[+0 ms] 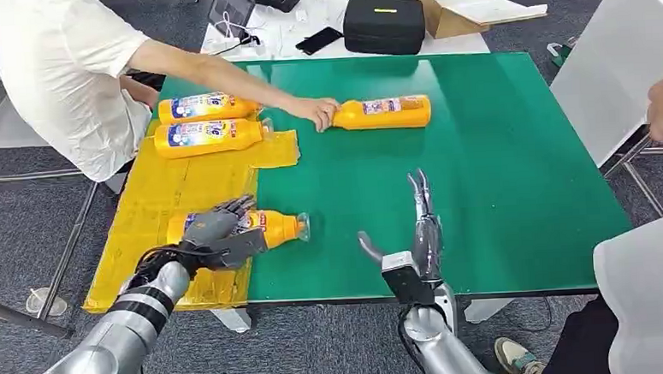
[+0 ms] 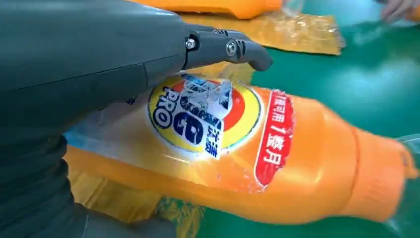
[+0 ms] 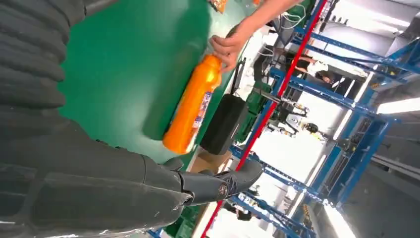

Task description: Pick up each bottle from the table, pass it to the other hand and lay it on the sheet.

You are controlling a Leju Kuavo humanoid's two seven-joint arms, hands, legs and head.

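An orange bottle (image 1: 274, 227) lies on its side at the yellow sheet's (image 1: 153, 205) near right edge, its clear cap out over the green mat (image 1: 498, 161). My left hand (image 1: 215, 236) is open over its labelled body, fingers over the top and thumb on the near side. In the left wrist view my left hand (image 2: 89, 64) has its fingers stretched above the bottle (image 2: 297, 158). My right hand (image 1: 420, 225) is open, fingers straight, well above the mat's near edge; it also fills the right wrist view (image 3: 99, 183). Another bottle (image 1: 384, 112) (image 3: 190, 106) lies farther back, a person's hand (image 1: 316, 112) on its cap.
Two more orange bottles (image 1: 206, 106) (image 1: 208, 136) lie at the sheet's far end. The person in white (image 1: 65, 72) leans in from the far left. A black case (image 1: 383, 23) and cardboard box (image 1: 456, 5) sit behind the mat. Another person (image 1: 651, 299) stands near right.
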